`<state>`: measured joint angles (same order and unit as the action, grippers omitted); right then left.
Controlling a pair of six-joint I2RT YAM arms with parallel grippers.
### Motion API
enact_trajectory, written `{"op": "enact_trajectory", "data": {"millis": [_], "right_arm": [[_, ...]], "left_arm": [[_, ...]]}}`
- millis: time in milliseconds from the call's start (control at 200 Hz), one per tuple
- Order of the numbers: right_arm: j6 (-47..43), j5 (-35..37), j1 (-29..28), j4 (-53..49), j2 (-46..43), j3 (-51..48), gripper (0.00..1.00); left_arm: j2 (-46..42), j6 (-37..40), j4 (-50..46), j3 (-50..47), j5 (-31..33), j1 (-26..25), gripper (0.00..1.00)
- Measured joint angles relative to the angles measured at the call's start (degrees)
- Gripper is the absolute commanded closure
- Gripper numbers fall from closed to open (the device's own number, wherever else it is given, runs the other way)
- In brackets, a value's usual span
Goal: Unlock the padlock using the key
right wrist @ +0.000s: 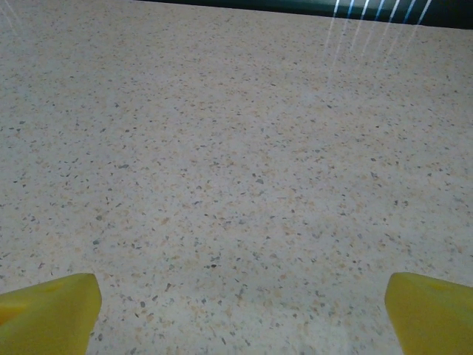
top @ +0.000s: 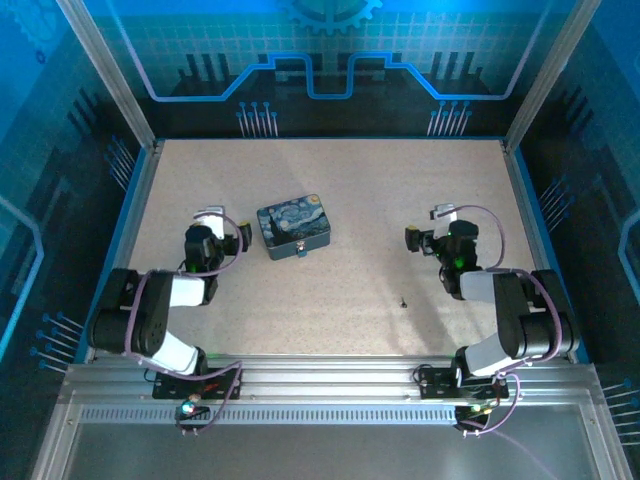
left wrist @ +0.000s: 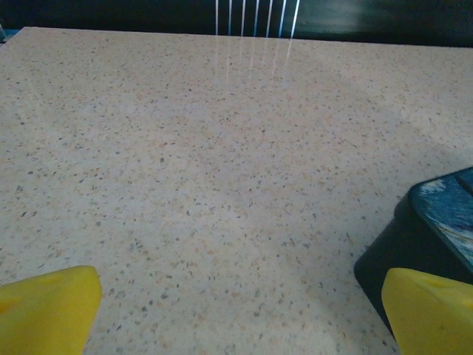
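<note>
Both sets of jaws stand wide apart and empty: left gripper (left wrist: 236, 322) just beside the starry-night tin (top: 292, 226), right gripper (right wrist: 240, 322) over bare table (top: 350, 180). The padlock (top: 300, 249) sits at the tin's near face. The key (top: 403, 299) lies loose nearer the right arm. Judgement: the right gripper should take the key by its head, leaving the blade free.

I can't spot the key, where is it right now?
In the top view, the key lies on the table right of centre, between the tin and the right arm, nearer the arm.
</note>
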<state>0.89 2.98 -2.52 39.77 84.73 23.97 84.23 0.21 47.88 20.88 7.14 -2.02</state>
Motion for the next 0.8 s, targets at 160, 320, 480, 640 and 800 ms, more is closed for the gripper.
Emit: {"op": "enact_trajectory", "data": {"millis": [160,320,480,640,800], "right_arm": [[1.97,0.55,1.18,-8.35,-8.50,1.86,0.00],[4.81,0.46,1.18,-22.49,-14.95,9.05,0.00],[8.98,1.03,0.90,-36.41,-21.24,13.16,0.00],[12.92,-0.07,-1.27,-52.74,-24.79,17.44,0.00],[16.06,-2.19,-5.68,-66.93,-25.14,20.48,0.01]], "left_arm": [[-15.69,-0.85,-13.62,3.26,0.61,-2.05,0.01],[-22.32,-6.80,-29.09,11.85,0.59,-2.38,0.01],[-23.96,-17.44,-41.38,17.38,-2.97,-2.60,0.01],[-24.28,-26.67,-47.10,17.42,-7.17,-8.66,0.01],[-23.71,-32.63,-47.23,17.42,-8.85,-18.08,0.01]]}}
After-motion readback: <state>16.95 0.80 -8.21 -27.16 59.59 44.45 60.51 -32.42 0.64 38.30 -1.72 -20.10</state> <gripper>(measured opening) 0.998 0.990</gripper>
